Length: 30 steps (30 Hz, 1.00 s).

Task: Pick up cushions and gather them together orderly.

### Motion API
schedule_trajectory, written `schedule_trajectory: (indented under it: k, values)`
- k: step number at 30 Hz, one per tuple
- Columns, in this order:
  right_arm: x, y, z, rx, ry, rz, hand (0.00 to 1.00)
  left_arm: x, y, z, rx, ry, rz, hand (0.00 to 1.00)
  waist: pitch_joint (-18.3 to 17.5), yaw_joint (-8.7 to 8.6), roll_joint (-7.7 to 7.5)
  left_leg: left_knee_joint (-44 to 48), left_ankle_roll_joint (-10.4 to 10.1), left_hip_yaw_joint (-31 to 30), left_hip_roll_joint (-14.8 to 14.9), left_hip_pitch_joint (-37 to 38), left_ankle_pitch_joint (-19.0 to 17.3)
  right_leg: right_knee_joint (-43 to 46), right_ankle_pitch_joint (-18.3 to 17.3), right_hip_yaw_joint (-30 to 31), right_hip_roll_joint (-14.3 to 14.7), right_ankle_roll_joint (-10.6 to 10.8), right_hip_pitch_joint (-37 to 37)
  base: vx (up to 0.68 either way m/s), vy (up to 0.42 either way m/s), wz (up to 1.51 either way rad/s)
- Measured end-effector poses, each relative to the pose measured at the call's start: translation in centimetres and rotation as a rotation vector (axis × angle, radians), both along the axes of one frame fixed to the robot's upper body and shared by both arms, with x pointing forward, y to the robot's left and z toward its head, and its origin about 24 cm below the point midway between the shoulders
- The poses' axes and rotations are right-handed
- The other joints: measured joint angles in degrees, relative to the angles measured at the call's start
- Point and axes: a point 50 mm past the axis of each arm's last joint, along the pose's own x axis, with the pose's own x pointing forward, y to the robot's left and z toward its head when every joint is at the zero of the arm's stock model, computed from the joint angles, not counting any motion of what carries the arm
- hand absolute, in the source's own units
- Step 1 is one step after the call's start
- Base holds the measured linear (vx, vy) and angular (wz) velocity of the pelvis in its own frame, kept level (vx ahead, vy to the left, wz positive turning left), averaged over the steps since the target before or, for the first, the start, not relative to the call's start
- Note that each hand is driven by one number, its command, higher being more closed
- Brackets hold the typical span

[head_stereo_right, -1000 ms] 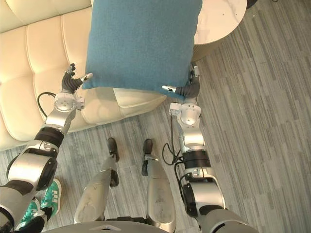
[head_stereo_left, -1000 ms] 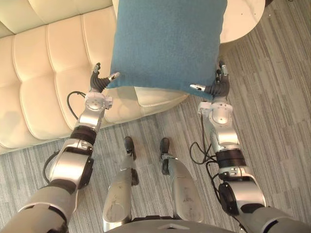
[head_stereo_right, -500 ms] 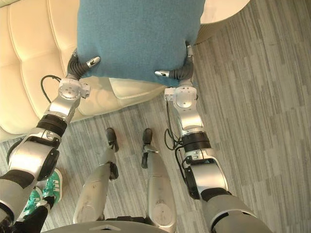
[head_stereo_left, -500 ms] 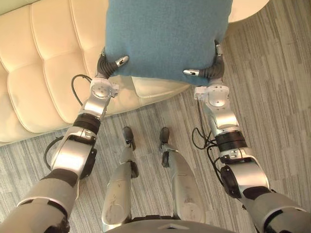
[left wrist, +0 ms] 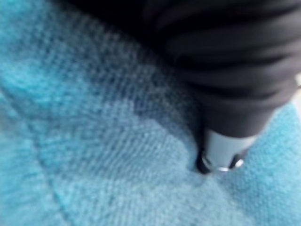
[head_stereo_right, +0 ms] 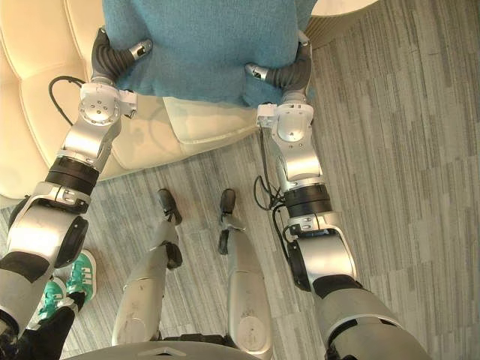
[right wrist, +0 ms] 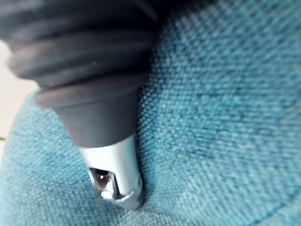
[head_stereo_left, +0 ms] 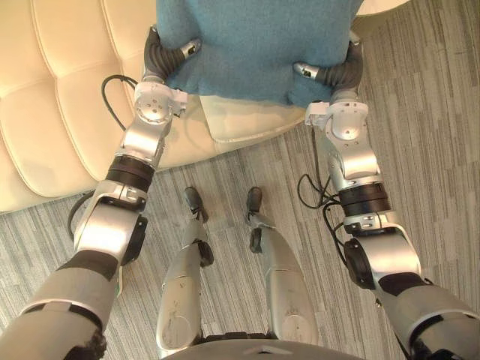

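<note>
A blue cushion (head_stereo_left: 255, 41) hangs upright in front of me, above the sofa's front edge. My left hand (head_stereo_left: 161, 60) clamps its lower left corner, thumb pressed into the near face and fingers hidden behind. My right hand (head_stereo_left: 341, 73) grips the lower right corner the same way. In the left wrist view the blue cloth (left wrist: 94, 141) dents under the thumb (left wrist: 223, 150). In the right wrist view the thumb (right wrist: 115, 169) digs into the weave (right wrist: 221, 108).
A cream tufted sofa (head_stereo_left: 52, 97) spreads out on the left, with a flat cream cushion (head_stereo_left: 240, 124) at its front edge below the blue one. A round white table (head_stereo_left: 382, 6) stands at the far right. A person's green shoe (head_stereo_right: 79, 274) is on the grey floor (head_stereo_left: 435, 150).
Both hands have closed on the cushion's lower corners, thumbs now sunk into the cloth. The cushion and hands sit higher in the head views, which have shifted.
</note>
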Motion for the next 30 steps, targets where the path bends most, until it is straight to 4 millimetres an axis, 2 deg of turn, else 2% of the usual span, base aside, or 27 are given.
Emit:
schedule_trajectory:
  k: [4,6,7,11,16,18,23,26,27,28,30]
  values:
    - [-0.7,0.4,1.1,0.016,-0.054,0.03,1.0,-0.5,-0.4,0.8,-0.017,-0.045,-0.03,1.0,0.22,0.1,0.41,2.02,-0.21,0.28,0.37,0.08,-0.42,0.0,-0.01,0.5,0.07,-0.01,0.66,0.05,-0.03,-0.05]
    - [-0.8,0.5,1.0,0.017,-0.056,0.034,1.0,-0.7,-0.6,0.9,-0.018,-0.059,-0.042,1.0,0.31,0.12,0.56,2.85,-0.41,0.34,0.51,0.59,-0.7,-0.02,-0.02,0.63,0.08,-0.01,1.51,0.04,-0.028,-0.05]
    - [-0.8,0.7,0.5,0.018,-0.041,0.043,1.0,-1.0,-0.5,0.3,-0.02,-0.055,-0.047,1.0,0.32,0.12,0.59,3.38,-0.5,0.38,0.67,1.63,-1.17,-0.24,-0.09,0.79,0.2,-0.06,2.68,0.04,-0.034,-0.09]
    - [-2.0,1.4,-2.4,0.041,-0.003,0.082,1.0,-1.7,-0.3,-3.1,-0.039,0.007,-0.068,1.0,0.32,0.51,0.61,6.31,-0.9,0.3,1.49,5.26,-4.18,-0.31,-1.19,0.89,0.56,-0.06,7.55,0.04,-0.044,-0.04]
    - [-3.4,1.7,-4.9,0.076,0.03,0.104,1.0,-2.7,-0.5,-5.4,-0.07,0.041,-0.093,1.0,0.31,0.67,0.62,6.72,-0.78,-0.75,1.37,7.8,-4.37,0.18,-2.15,-0.26,0.19,0.04,10.76,0.05,-0.025,0.12]
    - [-4.2,1.8,-7.2,0.108,0.086,0.106,1.0,-3.8,-0.7,-7.4,-0.104,0.071,-0.111,1.0,0.28,0.65,0.62,6.35,-1.04,-1.77,0.81,11.4,-4.59,0.55,-3.24,-0.8,-0.22,0.44,14.43,0.07,-0.011,0.17]
    - [-5.0,2.5,-10.3,0.074,0.178,0.152,1.0,-6.4,0.1,-10.1,-0.143,0.089,-0.119,1.0,-0.2,0.14,1.19,5.06,-0.82,-2.7,0.07,15.56,-5.18,-1.55,-3.85,-0.68,0.21,0.8,18.9,0.02,-0.002,0.03]
    - [-6.0,2.4,-13.0,0.052,0.255,0.197,1.0,-8.7,0.5,-13.2,-0.165,0.149,-0.114,1.0,-1.64,-0.36,1.57,1.08,-0.29,-3.12,0.01,19.18,-3.83,-7.12,-1.53,-1.09,1.6,1.12,23.53,0.04,0.031,-0.03]
    - [-6.2,2.4,-13.4,0.052,0.265,0.2,1.0,-9.0,0.6,-13.6,-0.173,0.159,-0.114,1.0,-2.33,-0.38,1.66,0.54,-0.02,-3.17,-0.01,19.24,-3.53,-7.79,-1.26,-1.18,1.77,1.17,23.8,0.09,0.025,0.01]
    - [-7.4,2.1,-14.9,0.059,0.305,0.216,1.0,-10.4,0.5,-15.1,-0.218,0.194,-0.114,1.0,-5.18,-0.45,1.79,-1.67,0.2,-3.32,-0.13,19.83,-2.71,-10.87,0.26,-1.5,2.37,1.41,24.97,0.1,0.018,0.01]
    - [-8.5,2.1,-16.0,0.077,0.333,0.235,1.0,-11.6,0.6,-16.1,-0.256,0.218,-0.115,1.0,-5.76,-0.44,1.77,-3.18,0.26,-3.31,-0.41,22.19,-2.53,-12.61,0.62,-1.55,2.8,1.64,27.45,0.12,0.021,0.01]
